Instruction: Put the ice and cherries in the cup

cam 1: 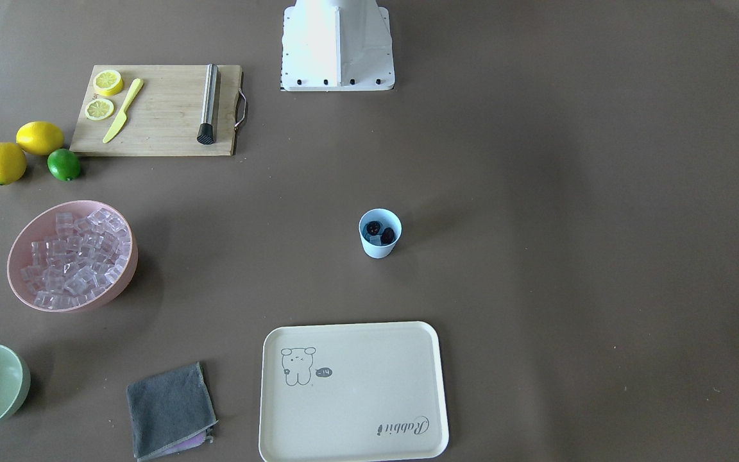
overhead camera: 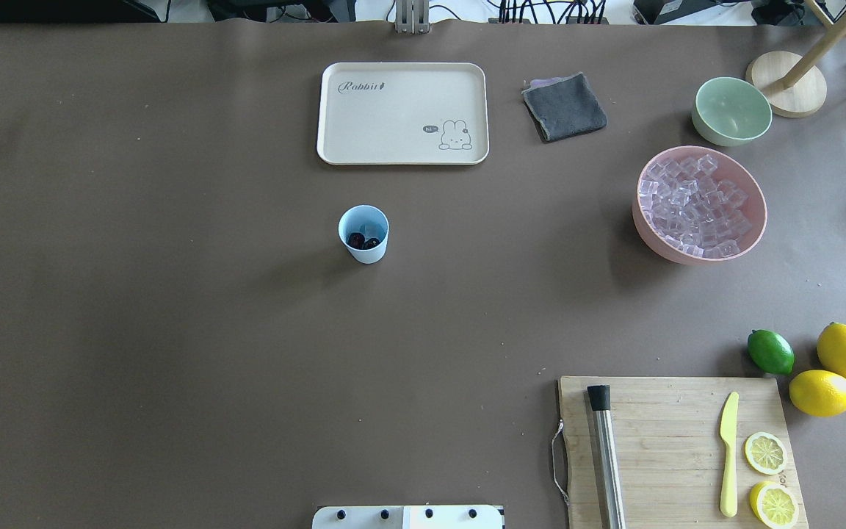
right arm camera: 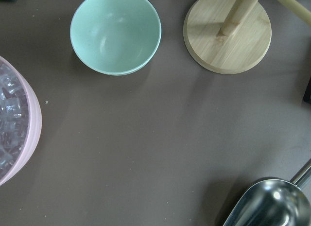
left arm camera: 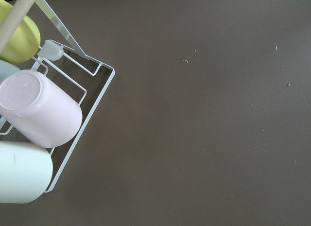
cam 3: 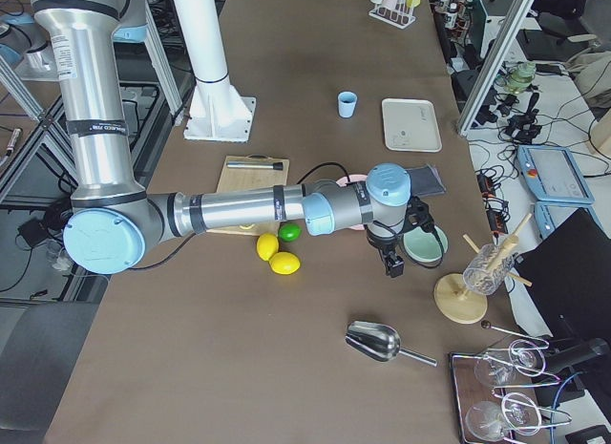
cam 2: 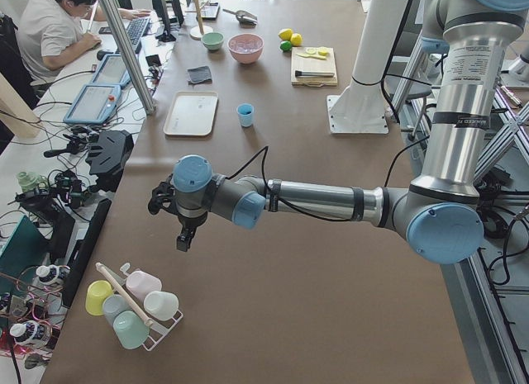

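Observation:
The light-blue cup [cam 1: 380, 249] stands upright mid-table, also in the overhead view [overhead camera: 364, 251]. The dark red cherries [cam 1: 380, 231] lie inside it, with a pale clear piece beside them. The ice [cam 1: 77, 253] is heaped in the pink bowl [cam 1: 122, 282] and shows overhead [overhead camera: 695, 206]. My left gripper [cam 2: 183, 239] hangs far off the cup, beside a rack of cups. My right gripper [cam 3: 393, 265] hangs beyond the pink bowl, near the pale green bowl [right arm camera: 115, 31]. Both show only in side views, so I cannot tell whether they are open or shut.
A cream tray [cam 1: 356, 410] and a grey cloth [cam 1: 170, 410] lie by the front edge. A cutting board [cam 1: 164, 109] holds lemon slices, a knife and a steel muddler. Lemons and a lime [cam 1: 63, 164] lie beside it. A metal scoop [right arm camera: 272, 201] and wooden stand [right arm camera: 228, 34] are near my right gripper.

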Available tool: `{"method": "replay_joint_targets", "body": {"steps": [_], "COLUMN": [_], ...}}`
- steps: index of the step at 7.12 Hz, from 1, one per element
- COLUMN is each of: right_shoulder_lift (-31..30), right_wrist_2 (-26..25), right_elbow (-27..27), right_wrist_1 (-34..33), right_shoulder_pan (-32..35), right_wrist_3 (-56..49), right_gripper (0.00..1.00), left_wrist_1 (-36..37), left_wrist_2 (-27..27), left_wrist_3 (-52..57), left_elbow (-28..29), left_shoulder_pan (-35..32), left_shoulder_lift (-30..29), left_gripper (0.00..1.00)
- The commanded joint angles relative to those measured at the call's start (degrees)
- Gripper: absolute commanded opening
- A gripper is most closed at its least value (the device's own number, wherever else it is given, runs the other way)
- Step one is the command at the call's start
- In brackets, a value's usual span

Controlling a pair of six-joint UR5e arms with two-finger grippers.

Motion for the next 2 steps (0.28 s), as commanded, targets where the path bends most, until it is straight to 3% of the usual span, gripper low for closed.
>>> {"method": "replay_joint_targets", "body": {"steps": [1,2], "right_shoulder_lift": [-0.1,0.0], "right_wrist_2": [0.2,0.2], "right_elbow": [-0.3,-0.4], "right_wrist_1": [0.0,-0.1], "right_shoulder_pan": [0.0,0.0], "right_wrist_3": [0.0,0.0], "right_gripper": [0.99,0.99], "left_wrist_1": [0.0,0.7], "left_wrist_2": [0.0,0.1], "left_wrist_3": [0.0,-0.2], "left_elbow": [-1.8,-1.3], "left_shoulder_pan": [0.0,0.1], "left_shoulder_lift": [1.9,1.0], "left_gripper": [0.98,0.98]}}
